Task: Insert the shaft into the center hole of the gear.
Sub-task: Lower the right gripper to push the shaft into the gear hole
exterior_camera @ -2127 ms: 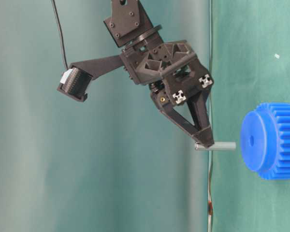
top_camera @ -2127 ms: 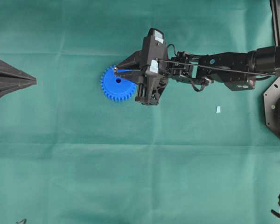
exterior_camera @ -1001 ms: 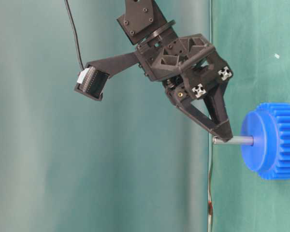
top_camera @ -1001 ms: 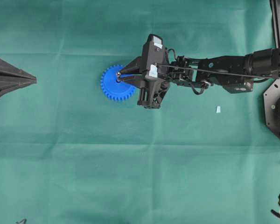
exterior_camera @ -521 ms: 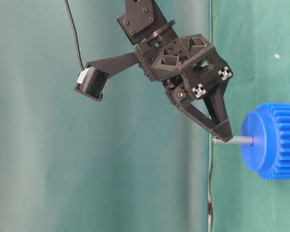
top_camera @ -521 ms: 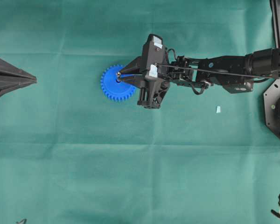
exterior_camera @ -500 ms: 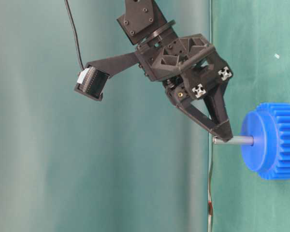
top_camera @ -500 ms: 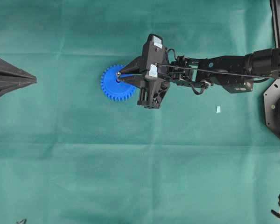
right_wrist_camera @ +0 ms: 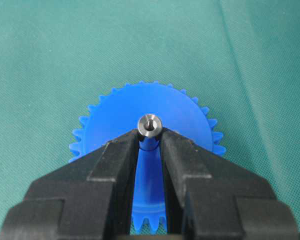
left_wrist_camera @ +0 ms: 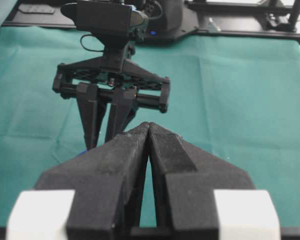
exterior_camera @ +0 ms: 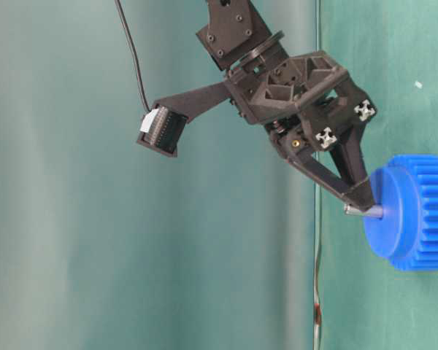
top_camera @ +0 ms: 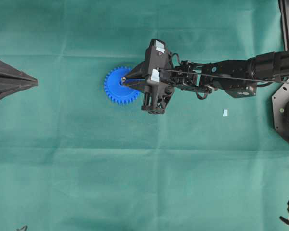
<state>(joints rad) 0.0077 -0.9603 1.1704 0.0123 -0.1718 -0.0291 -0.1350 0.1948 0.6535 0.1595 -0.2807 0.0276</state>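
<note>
The shaft [right_wrist_camera: 149, 125] is clamped between the fingers of the right tool [right_wrist_camera: 150, 145], with its lower end sunk in the middle of the blue gear [top_camera: 116, 89], which lies flat on the green-covered counter [top_camera: 135, 183]. The left tool [left_wrist_camera: 149, 134] is held together, empty, well apart at the far left.

The right claw [top_camera: 124, 79] reaches from the table's [top_camera: 135, 183] right edge, its tips over the blue gear's [top_camera: 114, 89] centre; the left claw [top_camera: 31, 83] rests at the left edge, shut.
</note>
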